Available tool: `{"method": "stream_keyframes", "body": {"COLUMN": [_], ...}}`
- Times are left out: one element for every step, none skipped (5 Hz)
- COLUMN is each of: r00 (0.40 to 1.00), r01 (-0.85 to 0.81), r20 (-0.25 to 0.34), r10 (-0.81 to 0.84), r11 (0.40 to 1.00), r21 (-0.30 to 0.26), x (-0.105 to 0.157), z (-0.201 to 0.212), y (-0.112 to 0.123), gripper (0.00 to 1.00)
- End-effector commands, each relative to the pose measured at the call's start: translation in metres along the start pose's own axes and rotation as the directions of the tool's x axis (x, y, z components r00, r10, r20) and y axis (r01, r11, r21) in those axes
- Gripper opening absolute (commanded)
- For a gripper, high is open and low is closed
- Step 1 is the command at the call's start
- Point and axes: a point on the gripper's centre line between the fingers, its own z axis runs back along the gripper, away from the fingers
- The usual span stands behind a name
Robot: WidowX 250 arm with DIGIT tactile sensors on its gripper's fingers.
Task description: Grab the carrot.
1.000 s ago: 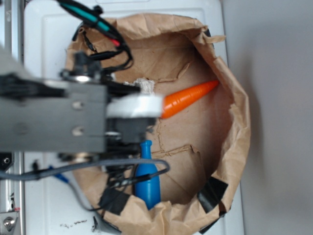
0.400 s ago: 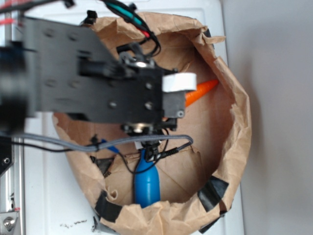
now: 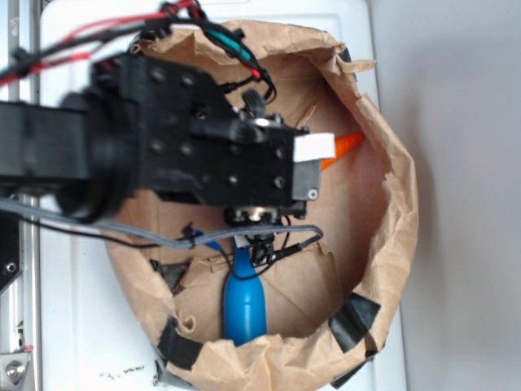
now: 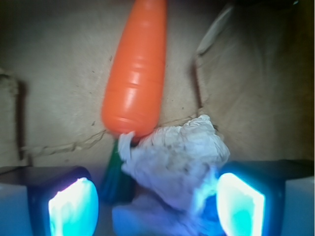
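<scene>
Crowding carrot (image 4: 135,73): paper wad (image 4: 174,157)

On my wrist feed, the smooth bright-orange toy carrot (image 4: 135,73) lies flat on brown paper, tapered tip pointing away, its dark-green stub nearest the camera; from the exterior view I see only its tip (image 3: 346,145).

White tabletop (image 3: 73,65), grey wall (image 3: 464,195) (plain) at right
</scene>
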Motion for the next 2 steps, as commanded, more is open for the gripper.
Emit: {"method": "stream_keyframes", "body": {"r00": [0.999,1.000], "r01": [-0.027,-0.031], "r20": [0.018,0.002], "r10": [0.026,0.031], "r11": [1.000,0.999], "r21": [0.014,0.043], "x": [0.039,0.057], "z": [-0.017,-0.032], "y": [0.005,0.004], "gripper": [1.00,0.00]}}
